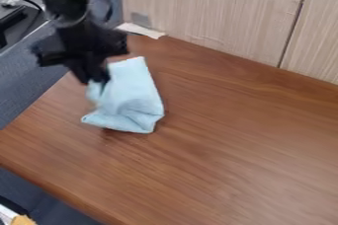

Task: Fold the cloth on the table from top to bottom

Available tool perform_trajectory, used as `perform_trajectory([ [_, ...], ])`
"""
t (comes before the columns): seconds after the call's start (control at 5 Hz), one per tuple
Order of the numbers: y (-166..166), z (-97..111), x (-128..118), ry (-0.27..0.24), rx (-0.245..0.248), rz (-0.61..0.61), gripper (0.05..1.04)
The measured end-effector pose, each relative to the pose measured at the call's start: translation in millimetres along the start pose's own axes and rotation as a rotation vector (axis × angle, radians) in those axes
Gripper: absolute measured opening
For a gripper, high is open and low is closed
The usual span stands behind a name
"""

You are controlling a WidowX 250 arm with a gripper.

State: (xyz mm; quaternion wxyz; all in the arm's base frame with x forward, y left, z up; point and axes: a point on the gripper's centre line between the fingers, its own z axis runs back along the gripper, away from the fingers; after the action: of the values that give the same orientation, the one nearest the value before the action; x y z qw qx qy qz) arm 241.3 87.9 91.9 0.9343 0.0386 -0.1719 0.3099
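The cloth point(131, 98), pale blue and creased, is on the brown wooden table point(224, 140), in the left half of the view. The black gripper point(96, 77) hangs down at the cloth's upper left edge; whether its jaws are spread or pinching fabric, I cannot tell. A white strip point(141, 30) lies by the wall point(211, 12).

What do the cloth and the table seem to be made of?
The cloth looks like soft, matte woven or microfiber fabric, pale blue, because it creases and bends loosely. The table appears to be wood, or a wood-look laminate, with a slight sheen: brown grain streaks run across its top.
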Motion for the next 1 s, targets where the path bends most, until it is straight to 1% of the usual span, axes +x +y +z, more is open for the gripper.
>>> perform_trajectory([
  [0.2,20,-12,-4,0.023,0.033,-0.004,0.078],
  [0.4,33,-32,-13,0.051,-0.005,0.003,0.078],
  [0.6,27,-59,-32,0.096,-0.033,-0.027,0.078],
  [0.8,24,-65,-33,0.102,-0.029,-0.038,0.108],
  [1.0,23,-64,-36,0.108,0.039,-0.021,0.284],
])
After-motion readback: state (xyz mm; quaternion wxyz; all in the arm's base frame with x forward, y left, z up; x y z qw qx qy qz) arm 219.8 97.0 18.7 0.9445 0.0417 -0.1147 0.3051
